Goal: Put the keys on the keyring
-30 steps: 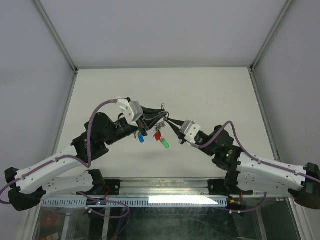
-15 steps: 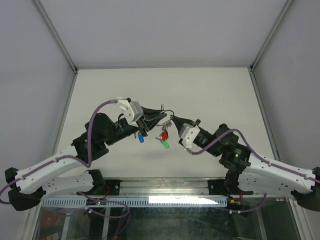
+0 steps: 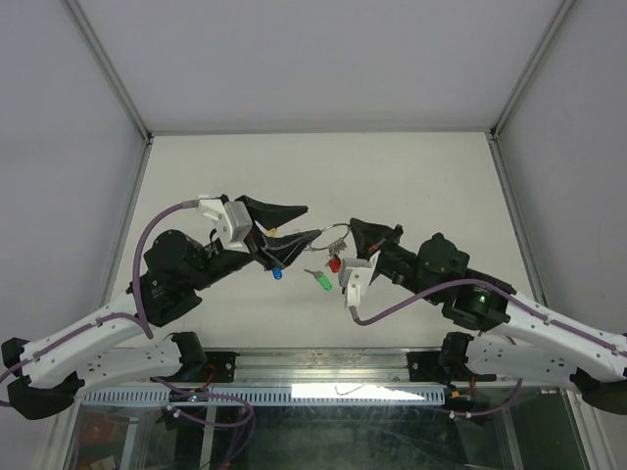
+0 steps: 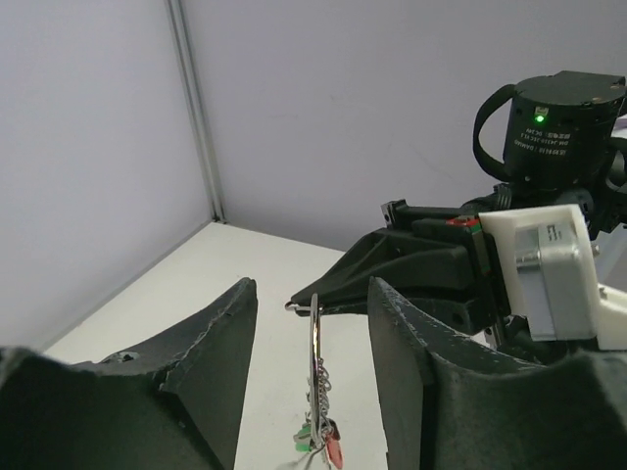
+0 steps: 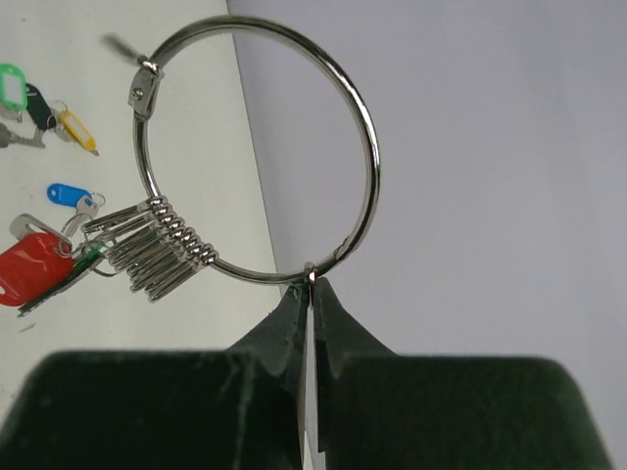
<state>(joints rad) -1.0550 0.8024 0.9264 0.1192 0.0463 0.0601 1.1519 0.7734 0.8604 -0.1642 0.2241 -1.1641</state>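
The table (image 3: 411, 176) is lying beneath both pincers. The right pincer (image 5: 311, 286) is clamping the ring (image 5: 364, 147) by its rim, so the loop is standing out from its tips, edge-on between the spread, empty fingers of the left pincer (image 4: 313, 294). A red-capped key (image 5: 34, 266) is hanging off the ring. The loose blue key (image 3: 277, 273) is lying under the left pincer, probably the nearer arm for fetching it. The green key (image 3: 322, 282) is lying below the gap between the pincers.

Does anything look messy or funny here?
Nothing is broken or spilled. The odd bit: the keyring hangs in the air, pinched by its thin rim in the right pincer, while a blue key, a yellow key and a green key lie loose on the table.
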